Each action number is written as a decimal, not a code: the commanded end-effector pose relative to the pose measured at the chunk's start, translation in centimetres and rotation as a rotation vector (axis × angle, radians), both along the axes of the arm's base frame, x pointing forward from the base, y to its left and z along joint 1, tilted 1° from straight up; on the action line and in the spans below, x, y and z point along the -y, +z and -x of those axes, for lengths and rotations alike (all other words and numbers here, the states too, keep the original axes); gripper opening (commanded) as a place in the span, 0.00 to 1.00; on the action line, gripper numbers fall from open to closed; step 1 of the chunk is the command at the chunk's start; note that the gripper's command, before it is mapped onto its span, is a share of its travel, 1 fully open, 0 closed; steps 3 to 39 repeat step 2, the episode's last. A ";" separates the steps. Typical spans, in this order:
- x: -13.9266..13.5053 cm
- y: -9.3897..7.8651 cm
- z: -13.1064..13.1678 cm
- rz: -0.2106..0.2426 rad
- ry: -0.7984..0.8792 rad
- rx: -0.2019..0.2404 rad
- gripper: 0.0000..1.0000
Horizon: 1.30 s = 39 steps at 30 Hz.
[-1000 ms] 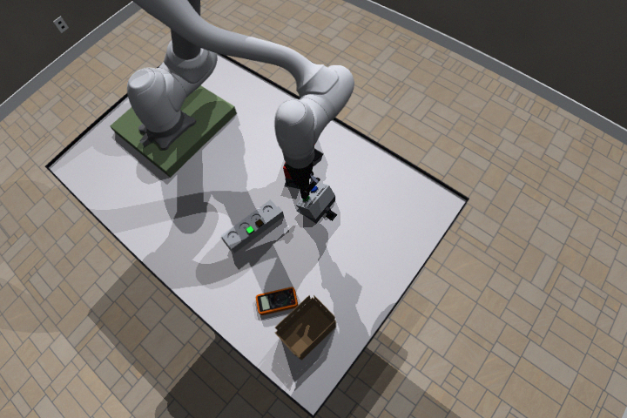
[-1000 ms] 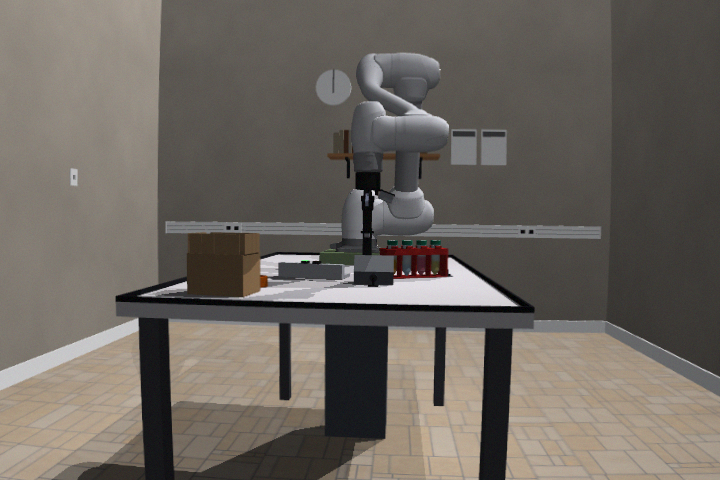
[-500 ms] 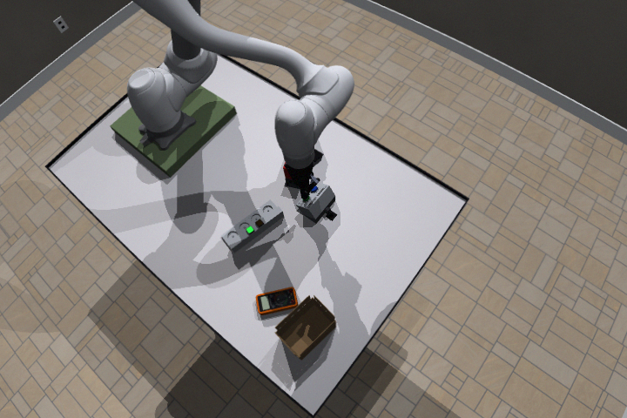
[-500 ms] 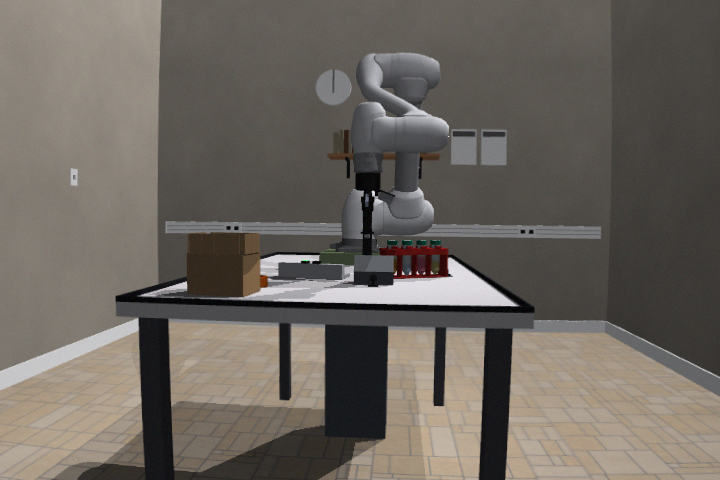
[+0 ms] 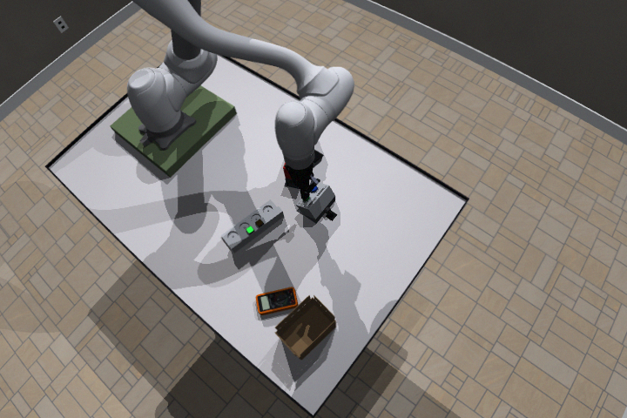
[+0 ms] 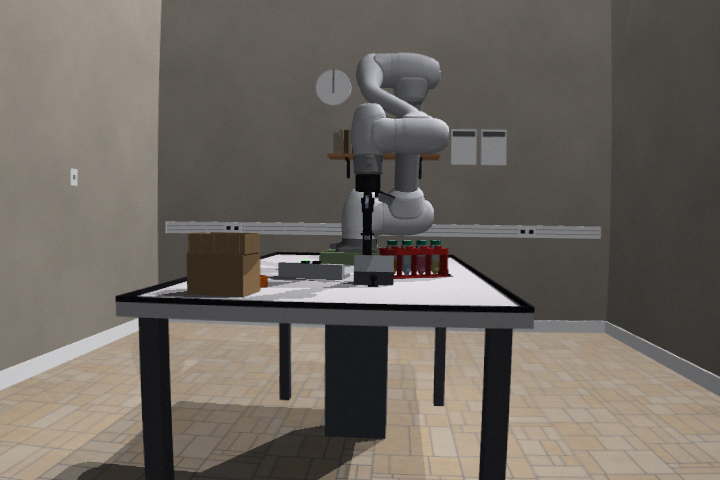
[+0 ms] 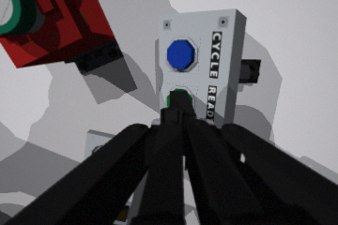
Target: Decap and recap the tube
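Observation:
My gripper (image 7: 177,105) is shut with nothing between the fingers. Its joined tips (image 7: 178,96) rest on the green READY key of the grey key housing (image 7: 200,66). The blue CYCLE key (image 7: 180,54) sits just beyond the tips and is unlit. In the overhead view the gripper (image 5: 308,189) stands upright over the housing (image 5: 316,200). The red decapping station (image 6: 414,261) holds its tubes, all with green caps on. Its corner shows in the wrist view (image 7: 50,33). The cap tray (image 5: 252,225) shows a lit green lamp (image 5: 249,229), and its nests look empty.
An orange multimeter (image 5: 275,300) and an open cardboard box (image 5: 305,326) lie toward the near end of the table. The arm's base stands on a green plate (image 5: 176,125) at the far corner.

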<state>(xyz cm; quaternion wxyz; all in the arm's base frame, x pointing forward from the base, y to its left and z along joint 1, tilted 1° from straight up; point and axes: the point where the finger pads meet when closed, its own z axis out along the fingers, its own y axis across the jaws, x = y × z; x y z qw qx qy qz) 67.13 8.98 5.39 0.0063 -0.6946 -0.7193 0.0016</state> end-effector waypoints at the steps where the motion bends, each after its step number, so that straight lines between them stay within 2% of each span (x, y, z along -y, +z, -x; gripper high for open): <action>1: 0.0 -0.1 0.0 0.000 0.000 0.001 0.10; 39: 0.0 -0.1 0.0 0.000 0.000 0.001 0.10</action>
